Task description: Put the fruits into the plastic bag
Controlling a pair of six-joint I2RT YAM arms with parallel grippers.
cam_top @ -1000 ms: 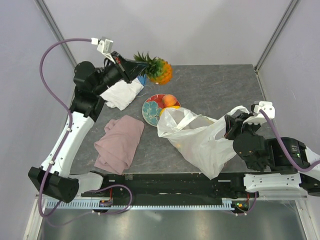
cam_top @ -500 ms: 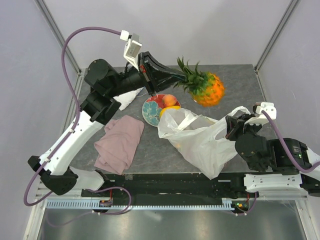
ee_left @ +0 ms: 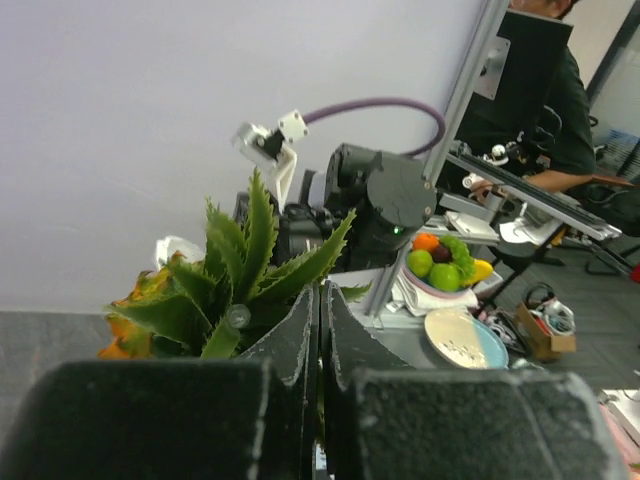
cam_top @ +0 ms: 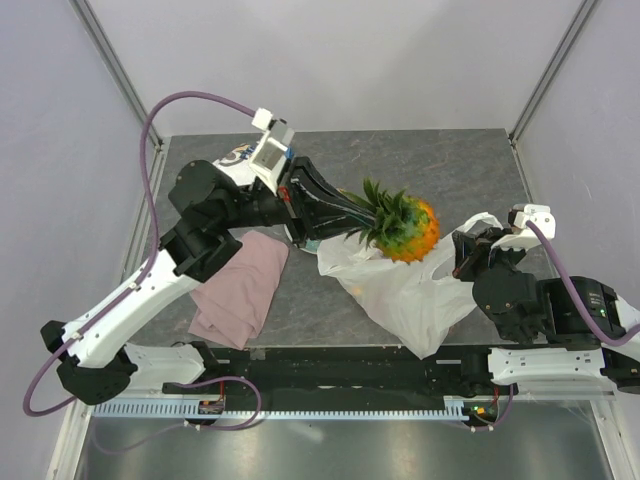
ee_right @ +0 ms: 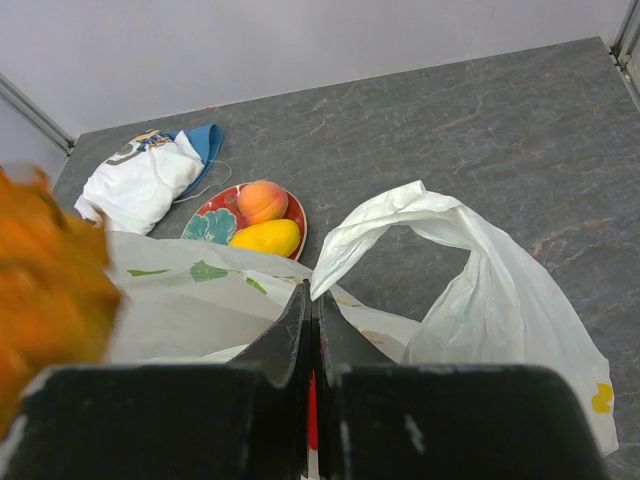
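Left fingers [cam_top: 330,195] pinch the pineapple [cam_top: 410,232] crown, arm stretched over the bag [cam_top: 410,292]

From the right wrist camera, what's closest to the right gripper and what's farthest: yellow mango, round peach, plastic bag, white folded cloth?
1. Thin white plastic bag: pinched in the right gripper itself.
2. Yellow mango: near edge of the red-and-teal plate, up and left.
3. Round peach-orange fruit: just behind the mango, same plate.
4. White folded cloth: far back on the left, farthest.
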